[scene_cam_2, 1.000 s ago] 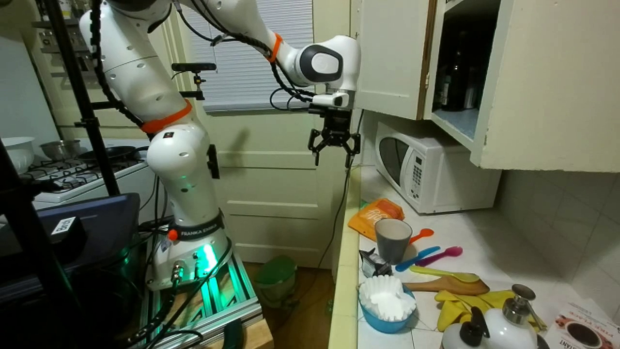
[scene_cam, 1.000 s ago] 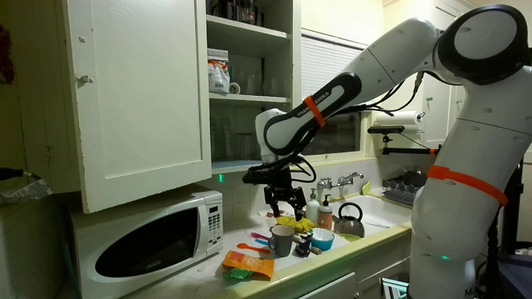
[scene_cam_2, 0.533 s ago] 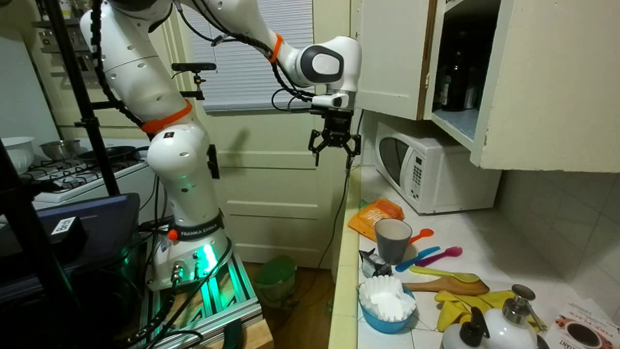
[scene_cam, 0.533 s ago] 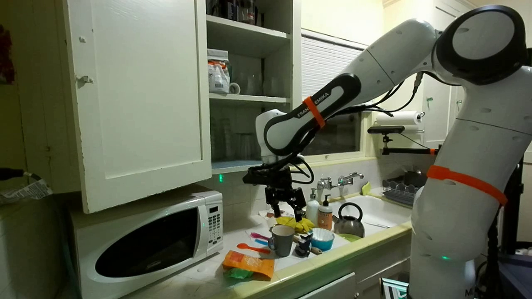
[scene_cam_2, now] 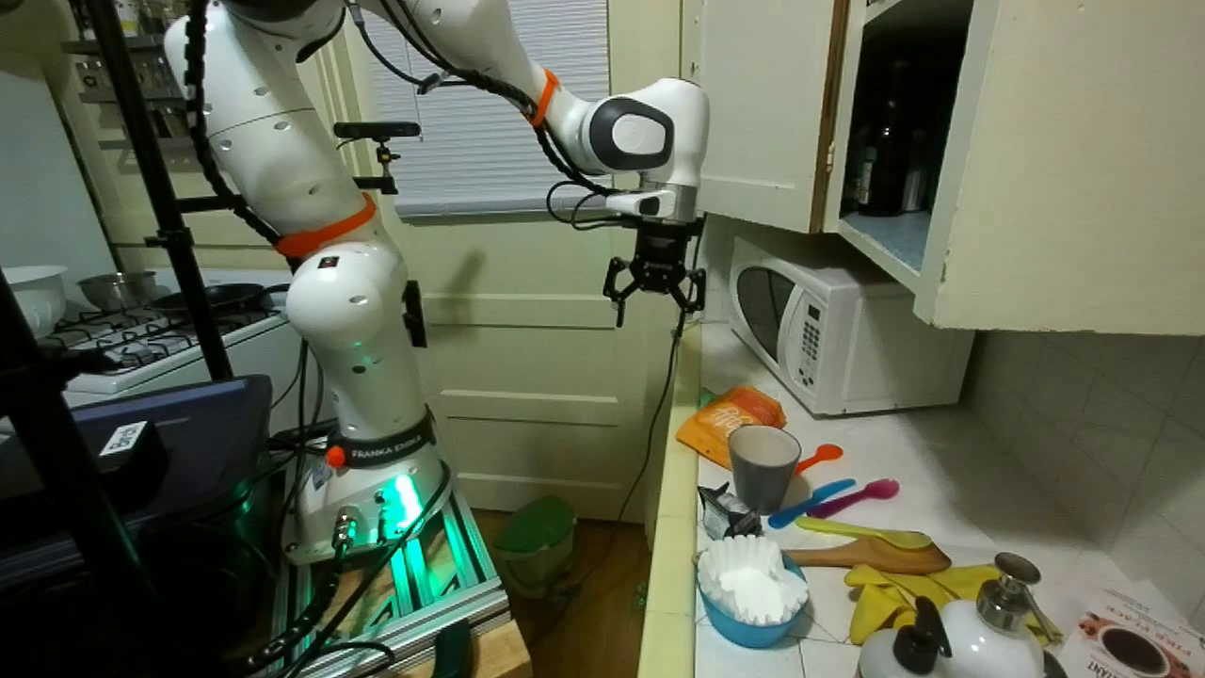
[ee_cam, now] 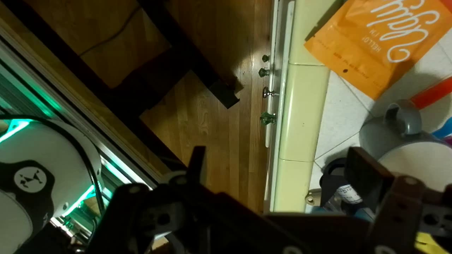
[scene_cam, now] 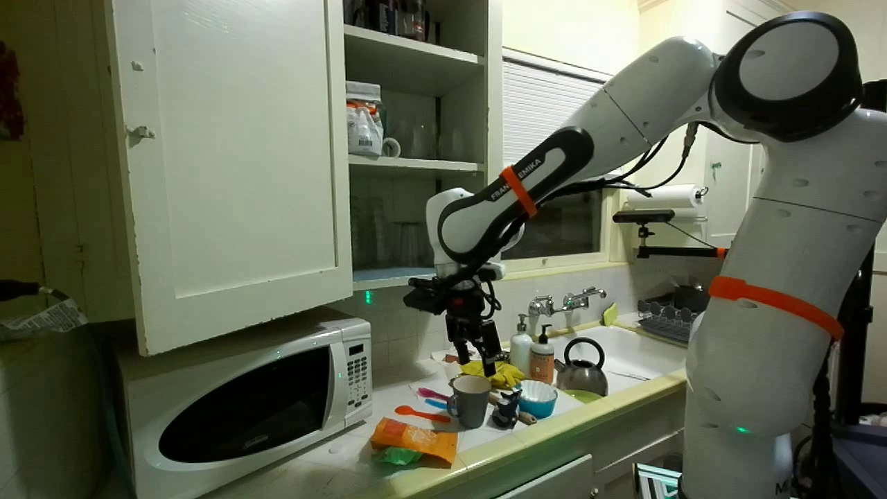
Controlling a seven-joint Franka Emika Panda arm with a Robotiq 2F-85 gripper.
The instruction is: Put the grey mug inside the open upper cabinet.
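As our hand [scene_cam_2: 651, 316] is dipping and twisting: hanging splayed and empty, roughly over the bench's front edge [scene_cam_2: 674, 546]
Grey mug [scene_cam_2: 761, 482]: standing near that edge; we're probably aligning to grasp

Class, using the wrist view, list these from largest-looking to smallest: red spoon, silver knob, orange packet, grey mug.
1. Orange packet
2. Grey mug
3. Red spoon
4. Silver knob
This ranks visible parts only: packet, mug and spoon run off the picture's edge.
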